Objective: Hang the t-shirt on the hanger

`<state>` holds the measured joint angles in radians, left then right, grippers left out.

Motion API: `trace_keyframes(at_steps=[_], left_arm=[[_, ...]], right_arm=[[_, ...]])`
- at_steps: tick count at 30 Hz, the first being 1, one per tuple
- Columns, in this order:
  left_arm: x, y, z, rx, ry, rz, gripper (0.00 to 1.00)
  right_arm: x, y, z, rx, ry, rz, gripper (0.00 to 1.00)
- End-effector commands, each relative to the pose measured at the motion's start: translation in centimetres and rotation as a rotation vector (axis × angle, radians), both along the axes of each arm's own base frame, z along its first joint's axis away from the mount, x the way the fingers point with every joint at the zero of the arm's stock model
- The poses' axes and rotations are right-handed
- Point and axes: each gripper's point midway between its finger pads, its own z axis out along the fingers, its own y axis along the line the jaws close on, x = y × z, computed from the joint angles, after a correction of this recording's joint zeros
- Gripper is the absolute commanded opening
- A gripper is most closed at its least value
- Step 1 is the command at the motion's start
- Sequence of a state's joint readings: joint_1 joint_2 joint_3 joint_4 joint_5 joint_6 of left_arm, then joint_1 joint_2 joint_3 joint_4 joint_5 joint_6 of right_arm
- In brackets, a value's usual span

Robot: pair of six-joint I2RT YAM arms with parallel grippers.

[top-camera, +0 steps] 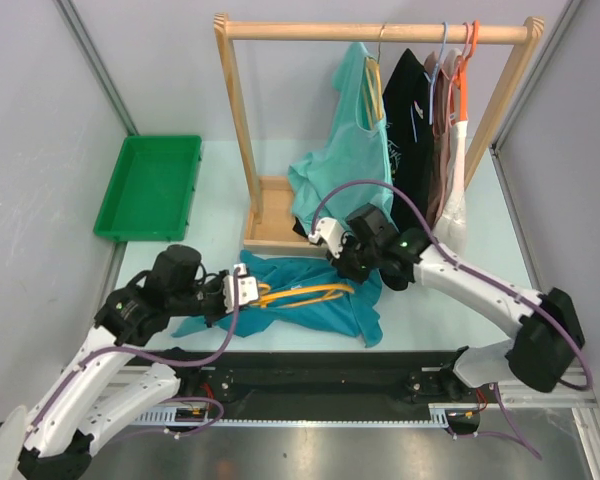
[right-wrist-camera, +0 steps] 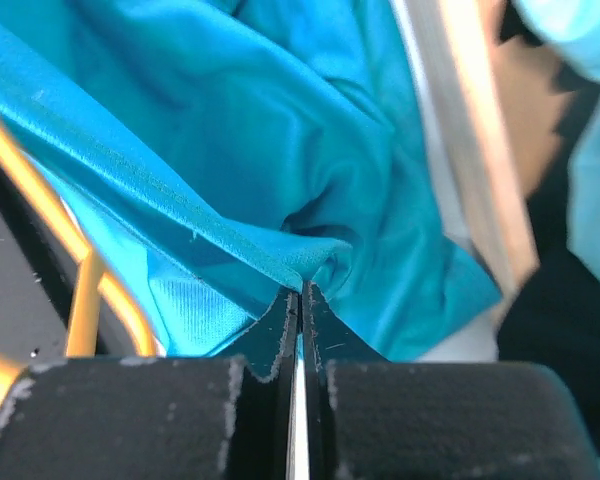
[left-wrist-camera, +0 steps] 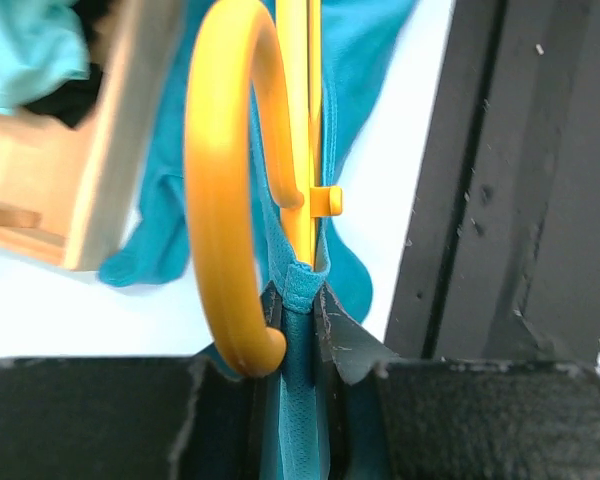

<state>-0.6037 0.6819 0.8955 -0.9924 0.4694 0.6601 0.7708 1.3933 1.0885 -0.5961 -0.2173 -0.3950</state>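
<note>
**The t-shirt** (top-camera: 348,310), deep teal-blue, is lying crumpled on the bench (top-camera: 220,220) just in front of the wooden rack (top-camera: 380,31). The hanger (top-camera: 300,293) is lying partly inside it. Its yellow-orange arms are showing at the neck opening and its hook (left-wrist-camera: 215,200) is pointing toward the left arm.

The left gripper (left-wrist-camera: 300,300) is pinching the collar band at the foot of the hook. Its fingers (left-wrist-camera: 345,340) are standing narrowly apart with cloth filling the gap. Whether the hanger's neck is also being clamped cannot be told.

The right gripper (right-wrist-camera: 300,295) is pressing its jaws together on the edge of the shirt's neck opening, stretching it away from the left gripper.

The cloth is appearing light, limp and somewhat slick, so it is likely to drape and slide rather than hold a shape. Its hemmed edges are offering the surest purchase. The hanger is appearing thin, stiff and smooth.

Behind, a mint-green shirt (top-camera: 345,150) and a black shirt (top-camera: 412,120) are hanging on the rack. A green tray (top-camera: 150,185) is sitting at the far left.
</note>
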Motion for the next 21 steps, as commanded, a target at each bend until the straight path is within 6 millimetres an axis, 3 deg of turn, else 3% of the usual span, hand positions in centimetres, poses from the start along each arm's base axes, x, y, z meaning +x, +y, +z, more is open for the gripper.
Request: trace_keyframes(at_steps=[1,7,15,21], left_arm=[[1.4,0.2,3.2,-0.098,-0.084,0.109,0.00],[3.7,1.6,5.3,-0.111,-0.176,0.247,0.00],[4.1,4.6,0.7,0.144,-0.192,0.231,0.00],[5.2,5.3,-0.4,0.200,-0.193,0.274,0.00]], right_arm=[[0.0,-2.6,0.9,-0.018,-0.009,-0.039,0.00],[-0.6,-3.7,0.7,0.003,0.031,-0.058,0.00],[-0.3,-4.0,3.2,0.056,0.013,-0.078,0.00],[-1.6,-3.8,4.7,0.107,0.023,-0.046,0.00]])
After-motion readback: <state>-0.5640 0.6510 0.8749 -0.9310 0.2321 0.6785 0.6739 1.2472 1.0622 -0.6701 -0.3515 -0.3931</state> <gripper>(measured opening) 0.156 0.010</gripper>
